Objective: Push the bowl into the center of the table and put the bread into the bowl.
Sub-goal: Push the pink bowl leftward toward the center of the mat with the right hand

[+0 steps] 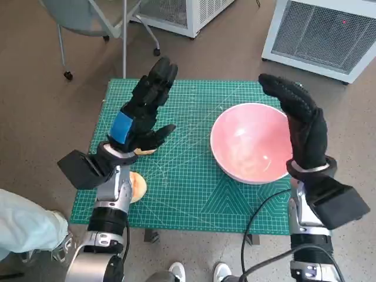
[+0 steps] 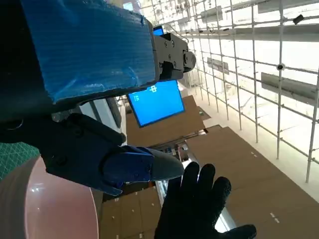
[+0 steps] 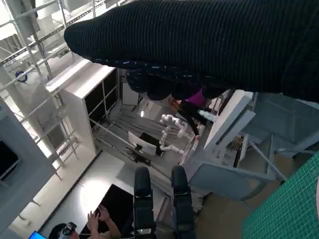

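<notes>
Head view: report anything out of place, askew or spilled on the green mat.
Nothing is spilled or damaged. The pink bowl sits upright but toward the right side of the green cutting mat, not central. The round tan bread lies near the mat's front left edge, partly hidden by the left forearm.

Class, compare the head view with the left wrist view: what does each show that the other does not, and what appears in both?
Only the head view shows the bread, lying on the green mat near the table's left edge, partly hidden under the left forearm, and the whole layout: bowl right of centre, both arms raised.

Only the left wrist view shows the room behind: a blue screen and a white metal grid.

Both show the pink bowl, the left robot hand and the gloved right robot hand, each holding nothing.
</notes>
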Robot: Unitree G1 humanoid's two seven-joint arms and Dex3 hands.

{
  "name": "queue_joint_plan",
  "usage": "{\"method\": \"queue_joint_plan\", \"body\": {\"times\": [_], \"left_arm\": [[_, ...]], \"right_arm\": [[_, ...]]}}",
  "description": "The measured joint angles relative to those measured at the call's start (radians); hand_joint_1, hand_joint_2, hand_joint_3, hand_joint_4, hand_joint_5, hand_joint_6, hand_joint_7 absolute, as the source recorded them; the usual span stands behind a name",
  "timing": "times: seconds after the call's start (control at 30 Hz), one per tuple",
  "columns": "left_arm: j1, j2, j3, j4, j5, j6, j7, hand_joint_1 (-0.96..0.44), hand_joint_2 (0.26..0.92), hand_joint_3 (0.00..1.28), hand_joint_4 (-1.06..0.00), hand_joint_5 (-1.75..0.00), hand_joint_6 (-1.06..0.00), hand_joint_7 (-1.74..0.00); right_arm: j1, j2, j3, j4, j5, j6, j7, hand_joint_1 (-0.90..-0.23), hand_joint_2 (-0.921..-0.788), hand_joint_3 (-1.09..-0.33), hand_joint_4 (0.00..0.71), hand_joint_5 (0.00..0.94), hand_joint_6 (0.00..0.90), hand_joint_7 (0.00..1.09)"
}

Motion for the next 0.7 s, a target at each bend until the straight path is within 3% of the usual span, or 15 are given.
{"method": "queue_joint_plan", "body": {"times": [0.7], "left_arm": [[0.000, 0.000, -0.001, -0.002, -0.001, 0.000, -0.006, -0.63, 0.921, 0.31, -0.02, 0.00, -0.14, -0.05]], "right_arm": [[0.009, 0.007, 0.000, -0.014, -0.002, -0.003, -0.006, -0.736, -0.921, -0.754, 0.119, 0.002, -0.001, 0.41]]}}
